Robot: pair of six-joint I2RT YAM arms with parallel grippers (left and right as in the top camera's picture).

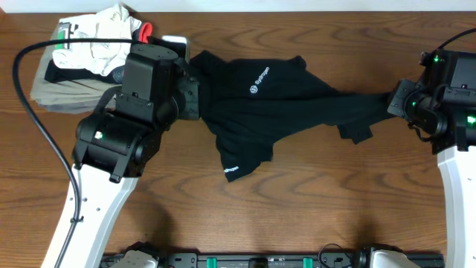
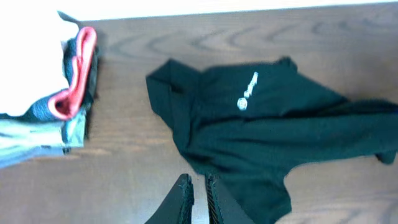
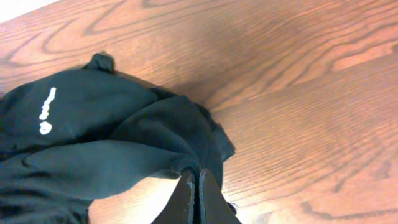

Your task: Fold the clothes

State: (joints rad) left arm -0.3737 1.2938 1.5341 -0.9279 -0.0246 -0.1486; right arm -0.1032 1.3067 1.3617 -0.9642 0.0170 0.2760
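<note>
The black top (image 1: 275,97) lies crumpled across the middle of the table, with white logos on the chest and the hem. One part of it is pulled out to the right. My right gripper (image 1: 388,100) is shut on that stretched end; the right wrist view shows its fingers (image 3: 196,177) pinching a fold of the top (image 3: 93,143). My left gripper (image 1: 195,95) is at the top's left edge, mostly hidden under its own wrist. In the left wrist view its fingers (image 2: 198,183) are nearly closed with a thin gap and nothing between them, just left of the top (image 2: 267,137).
A stack of folded khaki, white and red-trimmed garments (image 1: 82,52) sits at the back left and also shows in the left wrist view (image 2: 37,93). A black cable (image 1: 30,112) loops down the left side. Bare wooden table (image 1: 312,208) lies in front of the top.
</note>
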